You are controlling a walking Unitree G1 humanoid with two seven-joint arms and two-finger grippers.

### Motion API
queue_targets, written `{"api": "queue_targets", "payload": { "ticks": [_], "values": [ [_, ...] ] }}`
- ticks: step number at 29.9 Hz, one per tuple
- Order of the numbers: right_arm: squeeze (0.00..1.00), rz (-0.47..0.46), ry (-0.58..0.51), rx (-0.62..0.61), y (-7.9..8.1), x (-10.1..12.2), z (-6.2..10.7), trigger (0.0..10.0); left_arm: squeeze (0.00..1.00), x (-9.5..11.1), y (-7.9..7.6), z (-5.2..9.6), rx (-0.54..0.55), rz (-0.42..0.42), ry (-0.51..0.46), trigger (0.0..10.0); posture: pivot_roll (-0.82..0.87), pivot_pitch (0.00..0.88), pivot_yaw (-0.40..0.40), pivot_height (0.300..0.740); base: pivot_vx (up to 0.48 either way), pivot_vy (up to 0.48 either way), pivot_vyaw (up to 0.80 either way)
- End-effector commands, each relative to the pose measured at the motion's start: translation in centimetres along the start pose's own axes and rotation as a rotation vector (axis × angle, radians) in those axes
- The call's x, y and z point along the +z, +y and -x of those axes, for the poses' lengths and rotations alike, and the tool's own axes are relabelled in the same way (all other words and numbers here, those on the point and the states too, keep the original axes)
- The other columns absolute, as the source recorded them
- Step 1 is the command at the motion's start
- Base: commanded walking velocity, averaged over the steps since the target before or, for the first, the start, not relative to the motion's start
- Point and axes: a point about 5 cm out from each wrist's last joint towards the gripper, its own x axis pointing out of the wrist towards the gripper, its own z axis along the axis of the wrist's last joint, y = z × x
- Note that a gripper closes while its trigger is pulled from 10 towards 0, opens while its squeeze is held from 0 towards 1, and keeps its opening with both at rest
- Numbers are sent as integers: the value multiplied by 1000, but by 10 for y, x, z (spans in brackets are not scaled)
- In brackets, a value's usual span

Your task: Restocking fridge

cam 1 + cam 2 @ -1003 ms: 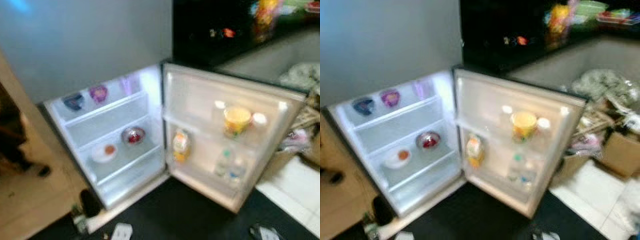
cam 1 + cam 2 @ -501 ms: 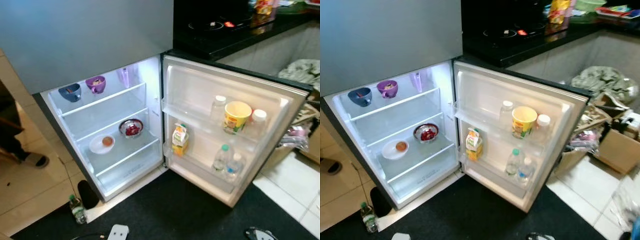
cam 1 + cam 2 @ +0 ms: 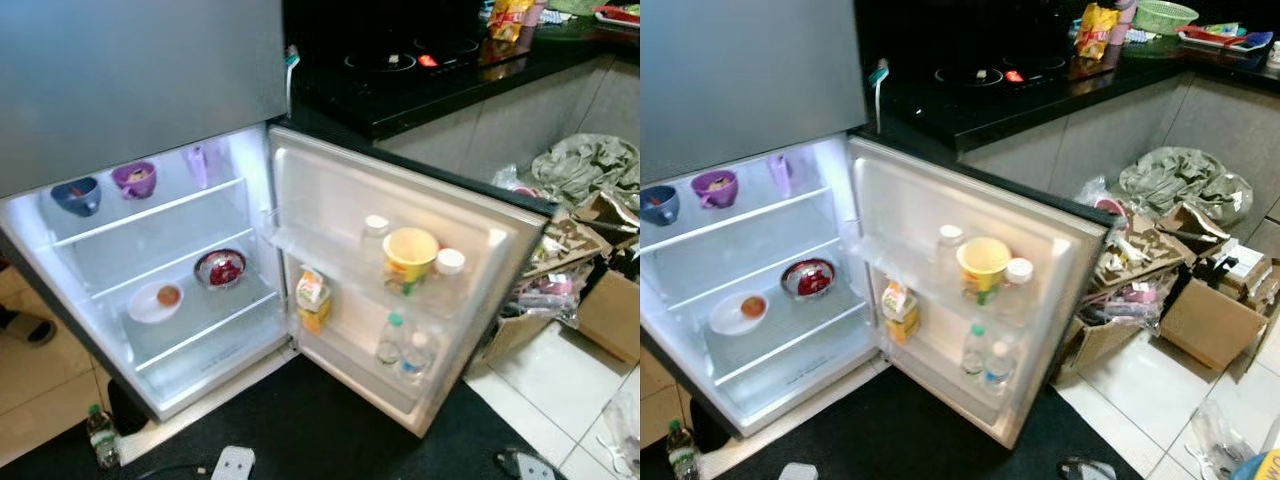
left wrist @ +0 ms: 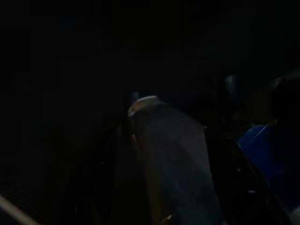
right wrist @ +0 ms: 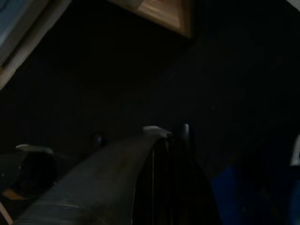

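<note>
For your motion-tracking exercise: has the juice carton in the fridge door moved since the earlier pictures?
No. The juice carton sits at the same end of the lower door shelf; the camera shifted.

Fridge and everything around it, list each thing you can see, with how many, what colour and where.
fridge: 1, grey, door open
cups: 3, blue, purple and lilac, top shelf
metal bowl: 1, red contents, middle shelf
white dish: 1, orange item in it, middle shelf
juice carton: 1, yellow-white, lower door rack
water bottles: 2, clear, lower door rack
yellow cup: 1, upper door rack, between two white-capped containers
floor bottle: 1, green-capped, beside fridge
cardboard boxes: brown, on the floor to the right
left claw: dark
right claw: dark
</note>
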Motion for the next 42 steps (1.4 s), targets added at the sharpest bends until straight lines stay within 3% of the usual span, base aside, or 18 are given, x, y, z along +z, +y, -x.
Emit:
{"api": "queue_targets", "payload": {
  "ticks": [1,10,19,22,28,30,34,35,36,37,38,39,40,42],
  "values": [
    [0,0,-46,28,4,10,-2,10000,0,-9,4,2,10,4,33,10000,-44,0,19,740,0,-469,781],
    [0,-30,-50,23,4,9,-2,10000,0,-9,3,2,9,0,35,10000,-45,0,17,740,0,-431,432],
    [0,-48,-55,20,4,9,-2,10000,0,-10,4,2,23,1,44,10000,-47,0,21,740,0,0,0],
    [0,-51,-76,-32,-2,13,-1,10000,0,-11,5,2,26,4,42,10000,-45,2,22,740,0,0,0],
    [0,-189,-270,-168,-31,54,11,10000,0,-12,5,3,27,10,43,10000,-45,3,25,740,0,0,0],
    [0,-189,-270,-168,-31,54,11,10000,0,-12,5,3,27,10,43,10000,-45,3,25,740,0,0,0],
    [0,-389,-645,-102,-49,141,35,9725,0,-14,7,4,28,11,49,10000,-43,6,27,740,0,0,0],
    [0,-389,-645,-102,-49,141,35,9725,0,-14,7,4,28,11,49,10000,-43,6,27,740,0,0,0],
    [0,-414,-708,-75,-50,155,41,2196,0,-14,7,4,28,11,50,10000,-42,5,27,740,0,0,0],
    [0,-428,-759,-50,-50,167,45,0,0,-14,7,4,27,11,50,10000,-42,5,27,740,0,0,0],
    [0,-428,-759,-50,-50,167,45,0,0,-14,7,4,27,11,50,10000,-42,5,27,740,0,0,0],
    [0,-415,-864,42,-42,199,55,0,0,-15,7,4,27,10,52,10000,-40,4,26,740,0,0,0],
    [0,-391,-908,96,-35,214,60,0,0,-15,7,4,26,9,52,10000,-40,4,26,740,0,0,0],
    [0,-373,-933,129,-30,224,63,0,0,-15,7,4,26,9,53,10000,-40,4,26,740,0,0,0]
  ]
}}
